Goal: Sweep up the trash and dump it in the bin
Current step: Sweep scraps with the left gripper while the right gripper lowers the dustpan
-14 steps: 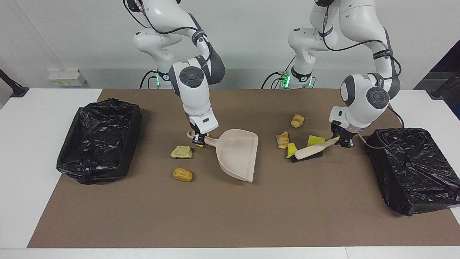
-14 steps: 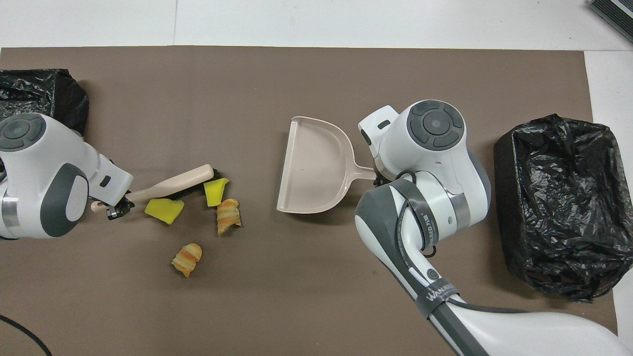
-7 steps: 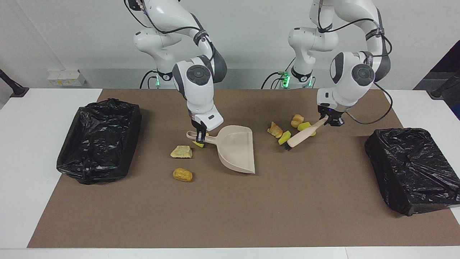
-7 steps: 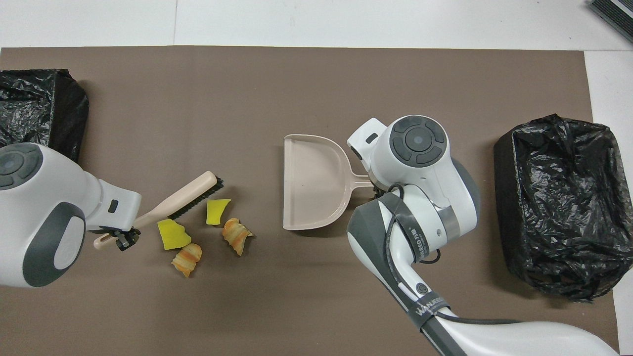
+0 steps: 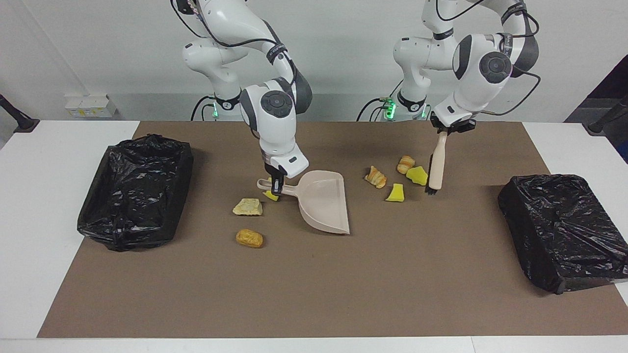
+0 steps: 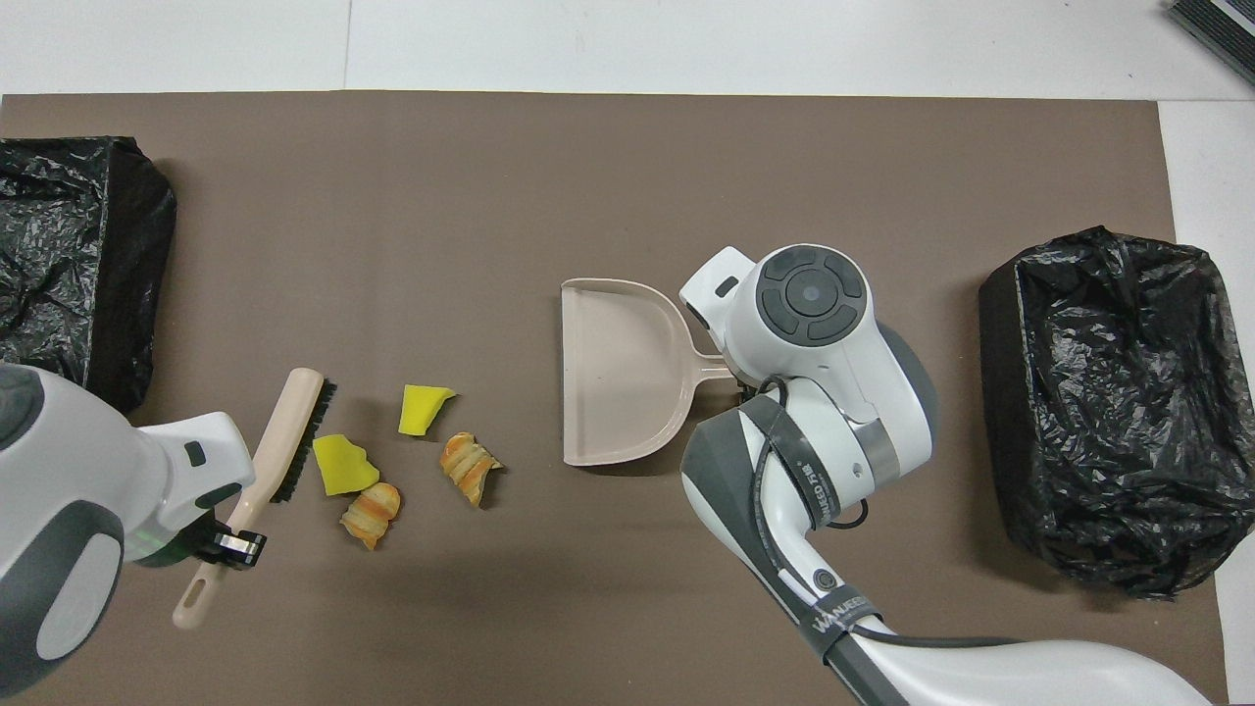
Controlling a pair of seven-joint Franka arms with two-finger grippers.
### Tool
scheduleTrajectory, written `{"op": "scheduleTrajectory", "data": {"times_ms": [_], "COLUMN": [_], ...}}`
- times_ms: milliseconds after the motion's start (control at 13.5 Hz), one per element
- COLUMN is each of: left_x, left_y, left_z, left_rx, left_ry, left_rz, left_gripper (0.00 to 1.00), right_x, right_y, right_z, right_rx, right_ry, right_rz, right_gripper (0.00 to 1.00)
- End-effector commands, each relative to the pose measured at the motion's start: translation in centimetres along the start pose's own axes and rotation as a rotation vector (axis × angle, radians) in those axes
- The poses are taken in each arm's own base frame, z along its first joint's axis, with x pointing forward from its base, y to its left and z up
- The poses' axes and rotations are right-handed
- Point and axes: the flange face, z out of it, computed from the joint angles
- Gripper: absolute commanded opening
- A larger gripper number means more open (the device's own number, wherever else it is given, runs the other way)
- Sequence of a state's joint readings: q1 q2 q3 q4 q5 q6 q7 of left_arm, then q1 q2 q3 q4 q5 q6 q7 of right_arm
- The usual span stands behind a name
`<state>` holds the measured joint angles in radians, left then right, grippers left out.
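Observation:
My right gripper is shut on the handle of the beige dustpan, which is held a little above the brown mat with its mouth toward the left arm's end. My left gripper is shut on the brush, held roughly level in the air with its bristles down beside a cluster of trash. That cluster is two croissants and two yellow sponge chunks. Another yellow chunk lies under the dustpan's handle. A tan lump and a golden roll lie beside the dustpan.
Two bins lined with black bags stand on the table. One bin is at the right arm's end and the other bin at the left arm's end. The brown mat covers the table's middle.
The left arm drew the brush toward the robots, pushing one croissant and the sponge chunks along, then lifted it and swung it round. The dustpan moved slightly toward the robots.

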<state>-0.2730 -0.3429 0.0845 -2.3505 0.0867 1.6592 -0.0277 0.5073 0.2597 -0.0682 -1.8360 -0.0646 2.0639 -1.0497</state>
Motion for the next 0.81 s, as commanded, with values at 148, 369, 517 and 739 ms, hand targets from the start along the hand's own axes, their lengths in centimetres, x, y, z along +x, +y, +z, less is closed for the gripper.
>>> {"op": "scheduleTrajectory", "data": {"times_ms": [148,369,517,739], "left_x": [-4.1,-3.5,-2.6,-0.2], "left_y": [3.5,4.7,6.5,10.0], "left_z": [3.3,7.1,8.4,8.5], "left_rx": [0.058,0.052,0.014,-0.092], "left_ry": [-0.004,0.002,0.016,0.061], "left_rz": [-0.382,-0.543,-0.587,-0.628], "left_gripper": [0.00,0.00,0.00,0.00], "right_x": [-0.4,-0.4,0.0,0.5], "right_y": [-0.7,-0.7,-0.9,-1.3], "right_z": [-0.6,-0.5,0.0,0.2], "right_rx": [-0.031,-0.030,-0.026,-0.021], "right_ry": [-0.015,-0.016,-0.022,-0.025], "right_rz": [-0.041,-0.040,-0.040,-0.051], "right_gripper": [0.00,0.00,0.00,0.00]}}
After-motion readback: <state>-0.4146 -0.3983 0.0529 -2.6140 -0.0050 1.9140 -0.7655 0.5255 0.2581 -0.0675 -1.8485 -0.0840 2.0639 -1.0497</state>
